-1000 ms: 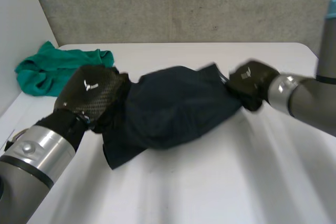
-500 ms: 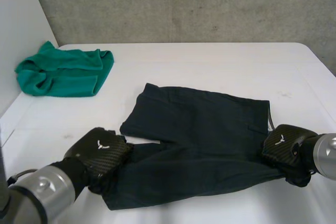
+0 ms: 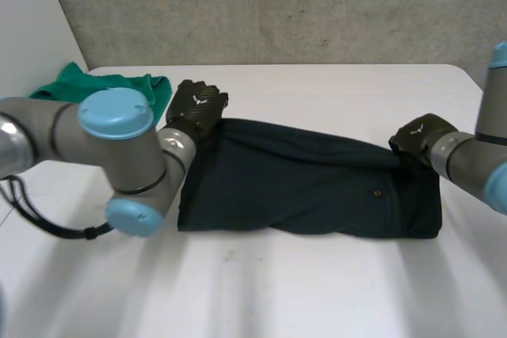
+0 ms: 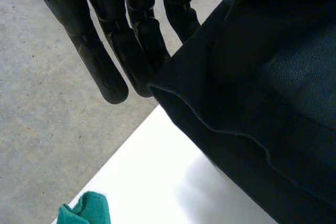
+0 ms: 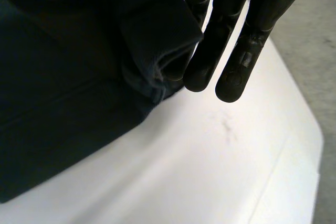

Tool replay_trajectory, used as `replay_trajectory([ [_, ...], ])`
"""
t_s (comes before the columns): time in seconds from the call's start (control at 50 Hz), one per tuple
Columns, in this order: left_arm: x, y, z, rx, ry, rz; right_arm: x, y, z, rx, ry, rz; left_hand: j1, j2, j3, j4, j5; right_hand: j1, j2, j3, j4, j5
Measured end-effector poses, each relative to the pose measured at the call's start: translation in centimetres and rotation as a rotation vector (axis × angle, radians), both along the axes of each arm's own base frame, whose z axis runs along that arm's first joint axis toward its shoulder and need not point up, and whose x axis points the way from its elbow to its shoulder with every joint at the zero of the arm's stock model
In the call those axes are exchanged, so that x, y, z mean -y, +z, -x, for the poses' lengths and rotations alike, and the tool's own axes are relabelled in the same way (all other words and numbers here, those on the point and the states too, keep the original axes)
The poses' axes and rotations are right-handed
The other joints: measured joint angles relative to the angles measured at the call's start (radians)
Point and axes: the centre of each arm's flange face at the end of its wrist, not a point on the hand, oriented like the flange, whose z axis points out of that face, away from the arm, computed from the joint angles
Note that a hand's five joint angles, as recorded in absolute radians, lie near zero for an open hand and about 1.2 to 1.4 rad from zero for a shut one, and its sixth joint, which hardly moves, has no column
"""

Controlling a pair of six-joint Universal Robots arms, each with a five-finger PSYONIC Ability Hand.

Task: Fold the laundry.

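1. At the far left of the white table [image 3: 317,290] we see a green cloth [image 3: 71,83] bunched up, apart from the work, with the left arm crossing in front of it.
2. Next comes the left hand [image 3: 196,108], at the far left corner of the dark garment [image 3: 317,187]. In its wrist view its fingers [image 4: 105,61] are straight, and the corner of the garment [image 4: 262,103] is caught against their inner side and held up off the table. The green cloth [image 4: 84,211] lies well beyond.
3. In the middle, the dark garment lies folded over on itself in a long band across the table, with its near edge flat on the surface.
4. At the right, the right hand [image 3: 420,136] sits on the garment's far right corner. In its wrist view its straight fingers [image 5: 247,45] grip a doubled-over fold of the garment [image 5: 63,77], just above the tabletop.
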Motion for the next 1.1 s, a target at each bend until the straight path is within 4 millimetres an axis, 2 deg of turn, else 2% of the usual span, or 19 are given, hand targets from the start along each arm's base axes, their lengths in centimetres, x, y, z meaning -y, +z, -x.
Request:
replay_trajectory([
  [0.18, 3.9, -2.1, 2.4, -0.067, 0.003, 0.112, 3.4, -2.4, -2.2, -0.001, -0.022, 0.108, 0.000, 0.000, 0.000, 0.000, 0.000, 0.000, 0.000, 0.000, 0.000, 0.000],
  [0.24, 4.5, -2.6, 3.0, -0.088, -0.013, 0.144, 4.2, -2.9, -2.7, 0.000, -0.034, 0.147, -0.030, -0.031, -0.026, -0.035, -0.020, -0.080, -0.118, -0.103, -0.109, -0.086],
  [0.26, 4.6, -2.7, 3.0, -0.090, -0.015, 0.148, 4.4, -2.9, -2.7, 0.000, -0.038, 0.156, -0.240, -0.219, -0.213, -0.225, -0.205, -0.198, -0.240, -0.238, -0.223, -0.195],
  [0.28, 4.6, -2.9, 3.2, -0.094, -0.021, 0.153, 4.6, -2.9, -2.8, 0.001, -0.047, 0.174, -0.313, -0.306, -0.298, -0.290, -0.269, -0.416, -0.447, -0.440, -0.444, -0.409],
  [0.3, 4.7, -3.0, 3.2, -0.096, -0.024, 0.155, 4.8, -2.8, -2.8, 0.003, -0.052, 0.185, -0.683, -0.624, -0.590, -0.610, -0.587, -0.555, -0.610, -0.602, -0.586, -0.549],
  [0.34, 4.7, -3.0, 3.3, -0.100, -0.029, 0.160, 5.1, -2.4, -2.7, 0.014, -0.070, 0.216, -0.905, -0.865, -0.850, -0.860, -0.822, -0.746, -0.858, -0.850, -0.853, -0.817],
  [0.38, 4.6, -2.8, 3.3, -0.104, -0.032, 0.165, 5.4, -1.3, -2.6, 0.045, -0.093, 0.257, -0.959, -0.982, -0.972, -0.989, -0.930, -0.790, -0.948, -0.951, -0.945, -0.911],
  [0.52, 3.8, -0.3, 2.9, -0.121, -0.033, 0.188, 5.0, 4.4, -1.9, 0.223, -0.152, 0.387, -0.959, -0.996, -0.982, -1.000, -0.933, -0.792, -0.959, -0.964, -0.951, -0.921],
  [0.54, 3.8, -0.3, 2.9, -0.121, -0.033, 0.188, 5.0, 4.4, -1.9, 0.223, -0.152, 0.387, -0.959, -0.996, -0.982, -1.000, -0.933, -0.792, -0.959, -0.964, -0.951, -0.921],
  [0.56, 3.4, 0.5, 2.7, -0.125, -0.032, 0.193, 4.4, 5.9, -1.7, 0.274, -0.151, 0.405, -0.959, -0.996, -0.982, -1.000, -0.933, -0.792, -0.959, -0.964, -0.951, -0.921],
  [0.62, 2.4, 1.7, 2.3, -0.128, -0.034, 0.193, 3.4, 7.7, -1.3, 0.335, -0.135, 0.411, -0.959, -0.996, -0.982, -1.000, -0.933, -0.792, -0.959, -0.964, -0.951, -0.921],
  [0.7, 0.1, 2.6, 1.8, -0.121, -0.051, 0.168, 1.1, 8.3, -0.4, 0.363, -0.090, 0.337, -0.959, -0.996, -0.982, -1.000, -0.933, -0.792, -0.959, -0.964, -0.951, -0.921],
  [0.76, -1.9, 2.9, 1.4, -0.118, -0.068, 0.138, -0.1, 7.9, 0.1, 0.356, -0.074, 0.277, -0.959, -0.996, -0.982, -1.000, -0.933, -0.792, -0.959, -0.964, -0.951, -0.921],
  [0.82, -4.0, 3.0, 0.8, -0.123, -0.084, 0.097, -2.5, 5.9, 1.1, 0.335, -0.055, 0.124, -0.959, -0.996, -0.982, -1.000, -0.933, -0.787, -0.948, -0.952, -0.947, -0.916],
  [0.84, -4.0, 3.0, 0.8, -0.123, -0.084, 0.097, -2.5, 5.9, 1.1, 0.335, -0.055, 0.124, -0.959, -0.996, -0.982, -1.000, -0.933, -0.787, -0.948, -0.952, -0.947, -0.916],
  [0.86, -5.2, 2.9, 0.4, -0.132, -0.093, 0.066, -3.6, 4.6, 1.6, 0.328, -0.052, 0.052, -0.959, -0.996, -0.982, -1.000, -0.933, -0.787, -0.930, -0.929, -0.947, -0.905],
  [0.9, -6.0, 2.8, 0.0, -0.142, -0.098, 0.043, -4.2, 3.7, 1.9, 0.326, -0.051, 0.014, -0.959, -0.996, -0.982, -1.000, -0.933, -0.787, -0.920, -0.917, -0.947, -0.890],
  [0.94, -7.2, 2.7, -0.6, -0.165, -0.103, 0.004, -5.2, 1.7, 2.4, 0.328, -0.052, -0.036, -0.959, -0.996, -0.982, -1.000, -0.933, -0.696, -0.833, -0.827, -0.842, -0.819],
  [1.1, -8.8, 2.1, -1.5, -0.206, -0.104, -0.071, -5.9, -2.3, 3.3, 0.344, -0.065, -0.028, -0.959, -0.996, -0.982, -1.000, -0.933, -0.601, -0.726, -0.720, -0.725, -0.722],
])
